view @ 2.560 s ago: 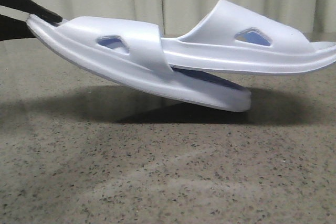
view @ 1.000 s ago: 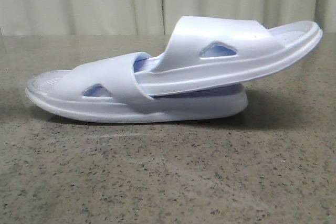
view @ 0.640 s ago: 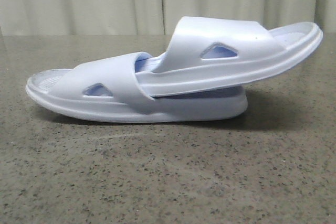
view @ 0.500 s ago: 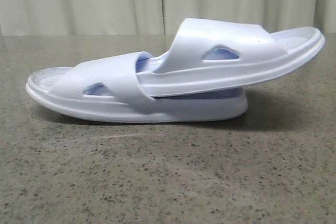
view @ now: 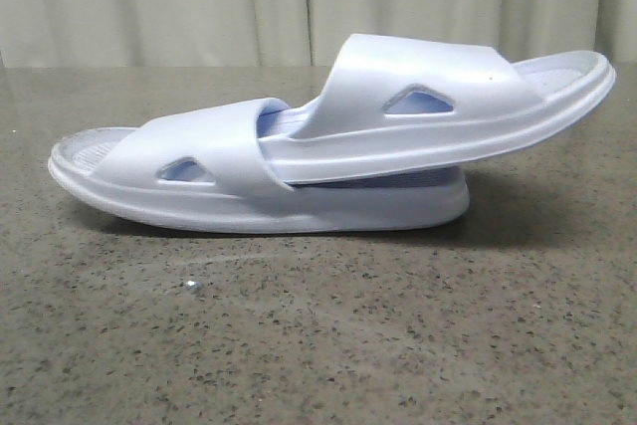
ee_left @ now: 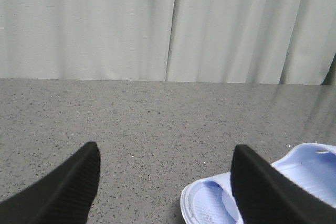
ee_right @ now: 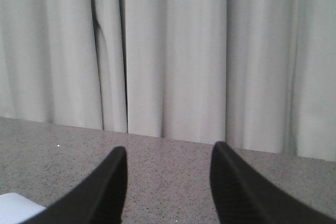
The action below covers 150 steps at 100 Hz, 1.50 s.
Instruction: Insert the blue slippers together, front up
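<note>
The two blue slippers lie nested on the grey speckled table. The lower slipper [view: 209, 186] rests flat, one end at the left. The upper slipper [view: 438, 106] is pushed under the lower one's strap and tilts up toward the right, soles down. No gripper shows in the front view. In the left wrist view my left gripper [ee_left: 165, 156] is open and empty, with one end of a slipper [ee_left: 210, 205] beside one finger. In the right wrist view my right gripper [ee_right: 168, 156] is open and empty, and a pale corner of a slipper [ee_right: 16, 205] shows at the frame edge.
A pale pleated curtain [view: 199, 2] hangs behind the table's far edge. Bare speckled table [view: 318, 335] stretches in front of the slippers. A small white speck [view: 191, 286] lies on it near the lower slipper.
Both slippers were held in the air 2.6 s ago; they now lie nested on the table. The arms have left the front view. A small speck has appeared on the table.
</note>
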Available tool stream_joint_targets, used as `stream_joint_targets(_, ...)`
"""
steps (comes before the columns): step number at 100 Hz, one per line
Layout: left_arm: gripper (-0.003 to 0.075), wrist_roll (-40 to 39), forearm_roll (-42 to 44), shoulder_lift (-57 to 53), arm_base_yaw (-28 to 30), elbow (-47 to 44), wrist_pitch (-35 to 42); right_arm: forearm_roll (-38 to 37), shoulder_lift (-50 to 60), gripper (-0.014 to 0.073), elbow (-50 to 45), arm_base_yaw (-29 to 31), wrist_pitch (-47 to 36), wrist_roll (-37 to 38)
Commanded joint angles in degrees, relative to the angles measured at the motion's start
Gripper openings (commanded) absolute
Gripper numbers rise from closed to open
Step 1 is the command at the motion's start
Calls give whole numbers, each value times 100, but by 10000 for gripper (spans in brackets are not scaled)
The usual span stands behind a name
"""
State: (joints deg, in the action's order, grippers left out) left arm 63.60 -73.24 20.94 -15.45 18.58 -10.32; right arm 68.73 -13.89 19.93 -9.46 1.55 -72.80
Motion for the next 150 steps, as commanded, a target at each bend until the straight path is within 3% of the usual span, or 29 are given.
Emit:
stream_joint_targets(1,407,14,-69,34,-31,146,171,-26,-106,171,141,-9,-155,-113)
stream_joint_targets(19,202,14,-69,34,-31,146,171,-14,-106,-80,141,-9,-155,-113)
stream_joint_targets(33,15,14,-69,34,-31,146,161,-7,-106,-107,141,-9,-155,-113)
stream_joint_targets(128,16,14,-88,21,-31,137,172,-7,-106,-107,141,-9,-122,-113)
stream_joint_targets(142,16,14,14,21,-31,125,797,-7,-106,-107,141,-9,-122,-113)
stream_joint_targets(150,16,-60,532,21,-31,76,960,-7,-106,-107,141,-9,-122,-113)
